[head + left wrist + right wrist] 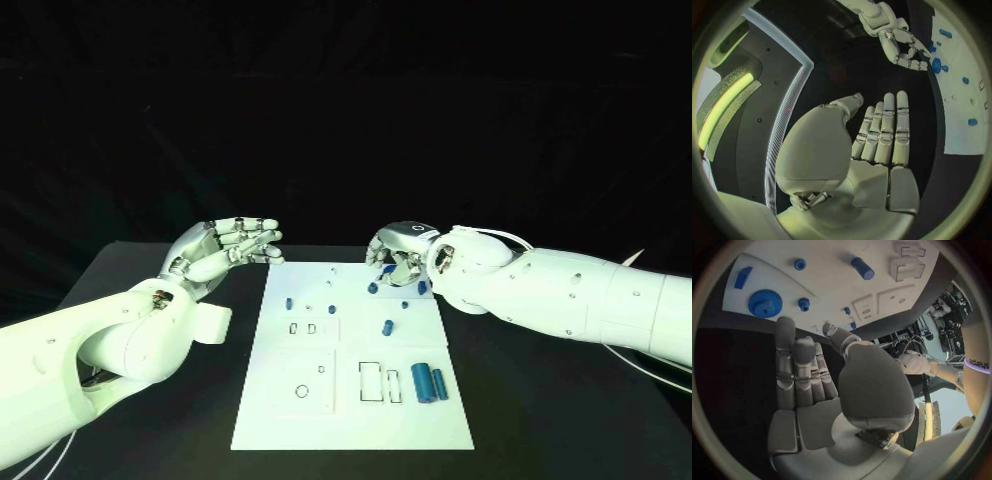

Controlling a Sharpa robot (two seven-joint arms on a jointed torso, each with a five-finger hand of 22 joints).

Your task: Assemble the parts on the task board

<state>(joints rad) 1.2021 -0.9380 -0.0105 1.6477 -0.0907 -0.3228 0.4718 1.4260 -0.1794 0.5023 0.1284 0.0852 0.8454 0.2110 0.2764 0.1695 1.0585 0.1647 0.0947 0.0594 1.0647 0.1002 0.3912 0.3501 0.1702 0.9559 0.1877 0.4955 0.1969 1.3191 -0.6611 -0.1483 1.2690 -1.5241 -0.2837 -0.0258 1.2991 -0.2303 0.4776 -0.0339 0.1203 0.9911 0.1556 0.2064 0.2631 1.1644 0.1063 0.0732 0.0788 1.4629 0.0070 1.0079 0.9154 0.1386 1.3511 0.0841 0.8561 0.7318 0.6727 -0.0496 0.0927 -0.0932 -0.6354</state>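
Note:
The white task board [361, 400] lies in the middle of the black table. Small blue parts [387, 326] are scattered over its far half, and two blue cylinders [423, 382] lie side by side near its right edge. My right hand [401, 255] hovers over the board's far edge with nothing in it, its fingers [795, 365] partly curled near a blue gear [765, 303] and a small blue knob [804, 303]. My left hand [231, 250] is off the board's far left corner, its fingers [886, 130] straight and empty.
Rectangular and round recesses [378, 381] are cut into the board's near half. A blue peg [862, 268] lies beside a clear block [906, 267]. Bare black table [562, 400] surrounds the board.

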